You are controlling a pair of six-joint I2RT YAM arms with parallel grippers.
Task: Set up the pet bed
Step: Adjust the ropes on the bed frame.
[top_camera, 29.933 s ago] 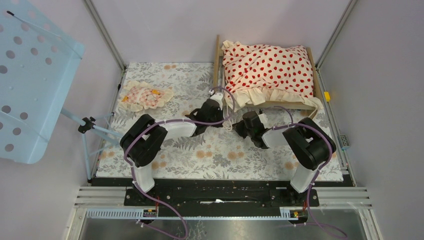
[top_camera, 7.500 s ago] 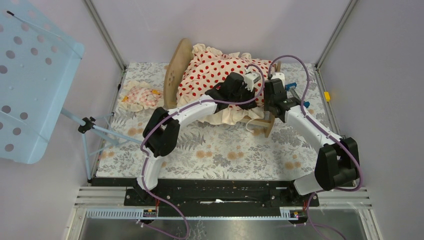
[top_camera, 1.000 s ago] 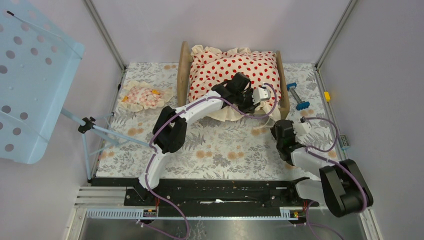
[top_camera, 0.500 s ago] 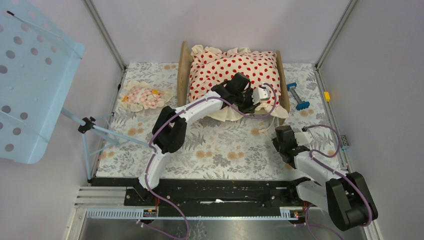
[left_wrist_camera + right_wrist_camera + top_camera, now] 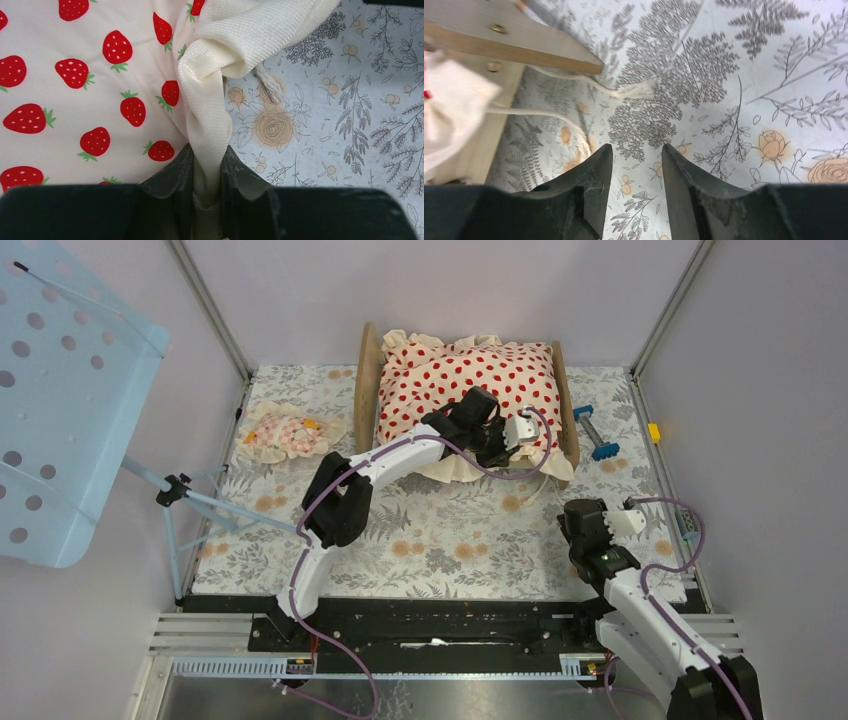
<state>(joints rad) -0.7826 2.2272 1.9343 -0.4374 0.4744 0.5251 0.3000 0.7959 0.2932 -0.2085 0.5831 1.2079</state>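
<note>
- The right gripper [image 5: 636, 150] is hovering over the floral cloth [image 5: 430, 530] at the near right. Its jaws are standing apart on nothing, and a loose cream cord [image 5: 629, 90] is lying just beyond it.
- Farther in, the left gripper [image 5: 206, 155] is pinching the cream ruffle of the strawberry blanket [image 5: 470, 375] at the bed's near-right corner.
- The pet bed [image 5: 366, 380] is sitting at the far middle of the cloth, with the blanket covering it.
- Judging by this, the robot is spreading the blanket. Next it is probably needing to tug the ruffle smooth, let go, then fetch the pillow [image 5: 290, 432] lying at the far left.
</note>
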